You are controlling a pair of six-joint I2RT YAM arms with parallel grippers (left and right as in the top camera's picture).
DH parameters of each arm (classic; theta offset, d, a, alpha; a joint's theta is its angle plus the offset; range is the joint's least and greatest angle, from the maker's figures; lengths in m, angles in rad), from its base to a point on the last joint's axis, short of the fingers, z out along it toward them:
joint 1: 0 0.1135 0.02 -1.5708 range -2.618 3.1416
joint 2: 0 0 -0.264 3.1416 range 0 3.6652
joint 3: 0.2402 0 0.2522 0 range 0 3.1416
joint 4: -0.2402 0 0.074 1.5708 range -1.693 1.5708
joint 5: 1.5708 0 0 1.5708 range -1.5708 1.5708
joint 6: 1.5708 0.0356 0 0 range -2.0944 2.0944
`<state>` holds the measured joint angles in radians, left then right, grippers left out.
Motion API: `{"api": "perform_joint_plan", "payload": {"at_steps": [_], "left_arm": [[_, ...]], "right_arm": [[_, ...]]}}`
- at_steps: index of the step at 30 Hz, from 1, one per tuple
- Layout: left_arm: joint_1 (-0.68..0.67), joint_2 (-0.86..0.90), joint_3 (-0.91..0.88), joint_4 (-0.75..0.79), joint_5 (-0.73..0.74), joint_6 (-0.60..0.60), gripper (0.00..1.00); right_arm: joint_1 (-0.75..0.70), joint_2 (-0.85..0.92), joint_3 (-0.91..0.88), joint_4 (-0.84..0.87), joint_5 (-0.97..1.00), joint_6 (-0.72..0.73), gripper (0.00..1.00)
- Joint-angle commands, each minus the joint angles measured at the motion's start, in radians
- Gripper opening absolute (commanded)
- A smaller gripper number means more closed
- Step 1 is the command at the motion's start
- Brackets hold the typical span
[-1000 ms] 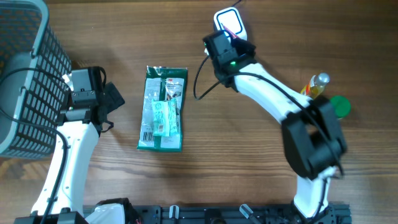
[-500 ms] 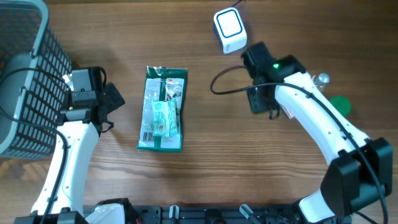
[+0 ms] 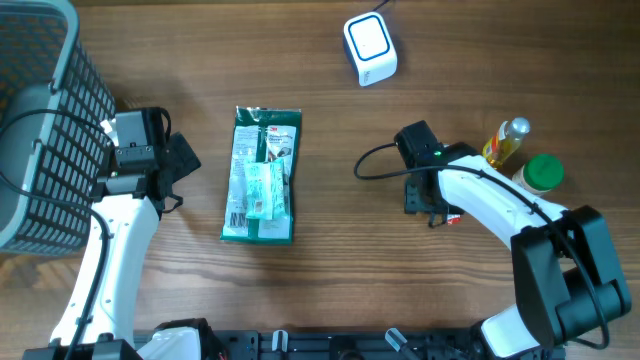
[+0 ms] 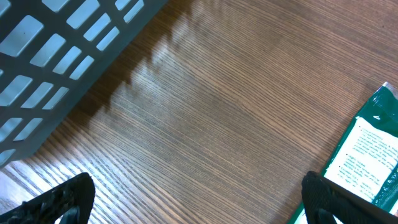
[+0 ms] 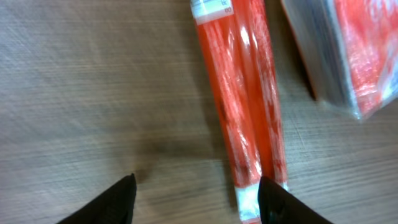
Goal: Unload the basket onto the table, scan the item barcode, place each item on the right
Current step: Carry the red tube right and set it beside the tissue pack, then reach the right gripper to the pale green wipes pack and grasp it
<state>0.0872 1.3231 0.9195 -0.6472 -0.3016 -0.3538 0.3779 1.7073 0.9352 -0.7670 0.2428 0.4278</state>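
A white barcode scanner (image 3: 370, 48) stands at the back of the table. A green flat package (image 3: 262, 175) lies mid-table; its corner (image 4: 373, 155) shows in the left wrist view. My right gripper (image 3: 425, 200) is open and hangs low over the wood. An orange-red double tube pack (image 5: 239, 93) lies flat on the table. Its white end sits just inside my right-hand fingertip (image 5: 280, 202), and nothing is gripped between the jaws of the right gripper (image 5: 202, 202). My left gripper (image 3: 180, 160) is wide open over bare wood (image 4: 196, 205), left of the green package.
A grey mesh basket (image 3: 40, 120) fills the far left, close to my left arm. A small bottle of orange liquid (image 3: 505, 140) and a green-lidded jar (image 3: 543, 172) stand at the right. Another orange wrapped pack (image 5: 354, 50) lies beside the tube pack.
My right arm swung from the scanner toward the front right and came down over the table. Its jaws went from shut to open. The left arm stayed still.
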Motion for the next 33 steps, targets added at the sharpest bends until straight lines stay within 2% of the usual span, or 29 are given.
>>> {"api": "perform_joint_plan", "payload": {"at_steps": [1, 3, 5, 12, 14, 17, 20, 27, 30, 33], "left_arm": [[0.005, 0.001, -0.003, 0.003, -0.002, 0.002, 1.00], [0.005, 0.001, -0.003, 0.003, -0.002, 0.002, 1.00], [0.005, 0.001, -0.003, 0.003, -0.002, 0.002, 1.00], [0.005, 0.001, -0.003, 0.003, -0.002, 0.002, 1.00], [0.005, 0.001, -0.003, 0.003, -0.002, 0.002, 1.00], [0.005, 0.001, -0.003, 0.003, -0.002, 0.002, 1.00], [0.005, 0.001, -0.003, 0.003, -0.002, 0.002, 1.00], [0.005, 0.001, -0.003, 0.003, -0.002, 0.002, 1.00], [0.005, 0.001, -0.003, 0.003, -0.002, 0.002, 1.00], [0.005, 0.001, -0.003, 0.003, -0.002, 0.002, 1.00]], "right_arm": [[-0.002, 0.008, -0.006, 0.055, -0.052, 0.017, 0.54], [-0.002, 0.008, -0.008, 0.087, -0.062, 0.018, 0.40], [-0.002, 0.008, -0.017, 0.129, -0.061, 0.017, 0.36], [-0.003, 0.017, -0.120, 0.317, -0.053, 0.055, 0.35], [-0.003, 0.021, -0.171, 0.377, 0.031, 0.130, 0.35], [-0.003, 0.021, -0.214, 0.380, 0.152, 0.266, 0.36], [-0.003, 0.021, -0.245, 0.382, 0.222, 0.338, 0.38], [-0.003, 0.021, -0.254, 0.433, 0.223, 0.314, 0.49], [-0.003, 0.015, -0.207, 0.413, 0.118, 0.109, 0.51], [-0.002, -0.025, -0.055, 0.247, -0.062, 0.032, 0.53]]}}
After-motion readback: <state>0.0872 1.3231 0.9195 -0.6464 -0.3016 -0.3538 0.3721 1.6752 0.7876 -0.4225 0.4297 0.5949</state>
